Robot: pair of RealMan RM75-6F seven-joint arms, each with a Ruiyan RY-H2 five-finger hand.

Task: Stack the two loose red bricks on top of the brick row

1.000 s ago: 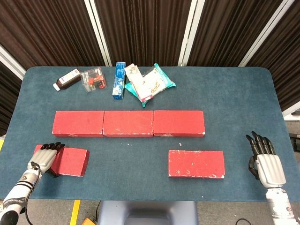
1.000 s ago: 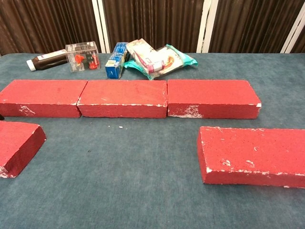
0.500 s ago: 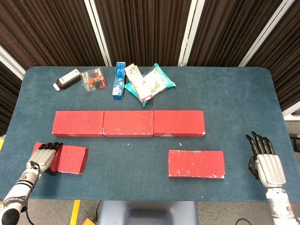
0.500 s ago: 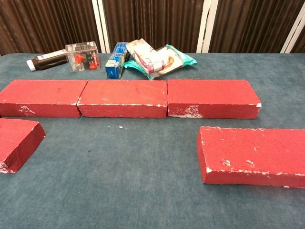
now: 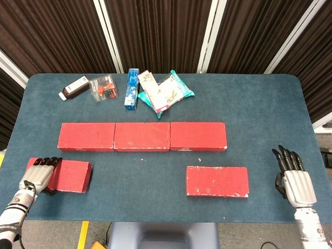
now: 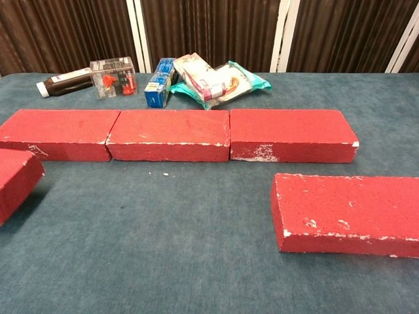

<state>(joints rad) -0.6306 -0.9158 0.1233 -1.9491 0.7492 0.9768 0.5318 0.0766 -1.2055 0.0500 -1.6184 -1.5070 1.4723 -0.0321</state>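
Table (image 5: 259,104), blue cloth top, bearing all items listed. Brick row (image 5: 142,136) of three red bricks laid end to end, beyond the fingertips of both hands, nothing stacked on it. Left hand (image 5: 36,174) at near left edge of table, fingers (image 5: 45,162) curled over the outer end of the left loose brick (image 5: 67,176), grasping it; chest view shows that brick (image 6: 16,180) raised at its inner end, shadow beneath, hand itself outside that view. Right hand (image 5: 294,179) at near right edge, fingers (image 5: 288,155) straight and slightly apart, released, holding nothing, pointing toward far side of table. Right loose brick (image 5: 217,181) flat on cloth, to the inner side of the right fingers, well apart from them, just short of the row. Far side, well beyond all fingertips: dark bottle (image 5: 75,87), clear box (image 5: 103,87) with red contents, blue carton (image 5: 132,88), teal-edged packets (image 5: 163,92), clustered side by side.
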